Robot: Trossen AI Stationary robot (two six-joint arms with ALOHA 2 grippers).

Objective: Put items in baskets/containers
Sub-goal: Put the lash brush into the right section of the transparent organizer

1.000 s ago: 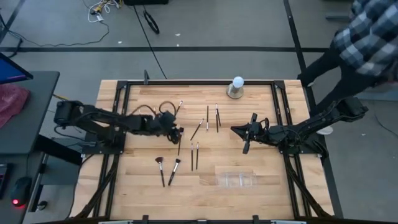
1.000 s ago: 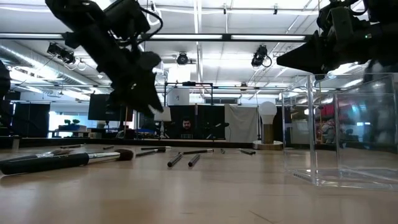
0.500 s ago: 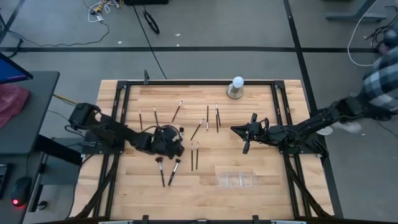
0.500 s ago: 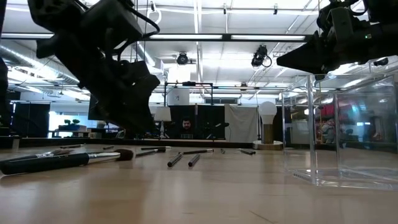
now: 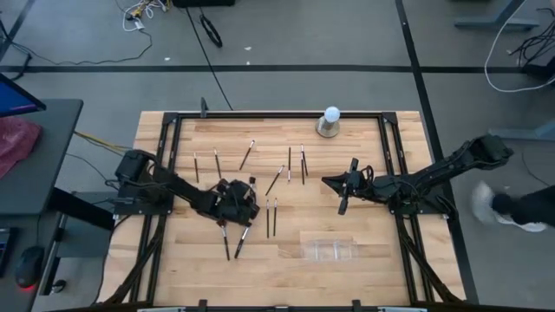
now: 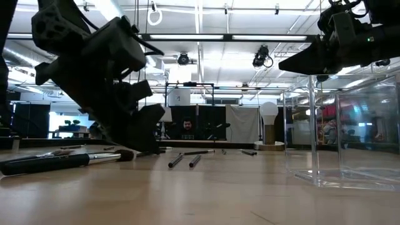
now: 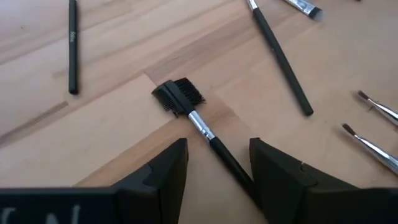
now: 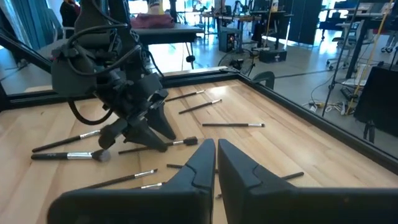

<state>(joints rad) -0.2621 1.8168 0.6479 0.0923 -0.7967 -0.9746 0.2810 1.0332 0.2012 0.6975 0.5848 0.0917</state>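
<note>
Your left gripper [image 5: 231,211] is down low over the table [image 5: 373,247], fingers [image 7: 163,171] spread open either side of a brow comb brush [image 7: 186,107] handle, not closed on it. That brush lies flat on the wood, bristles pointing away from the fingers. Just beside it you've got a fluffy brush [image 5: 242,236], and two thin ones [image 5: 271,217] lie side by side a bit further right. More brushes [image 5: 291,166] are scattered toward the far side, near the white ball on a grey base [image 5: 329,122]. The clear tray [image 5: 329,250] sits on the near right, well apart from the left gripper, with the two thin brushes between. Your right gripper [image 5: 343,192] hangs above the middle-right with fingers [image 8: 199,162] pressed together, holding nothing
</note>
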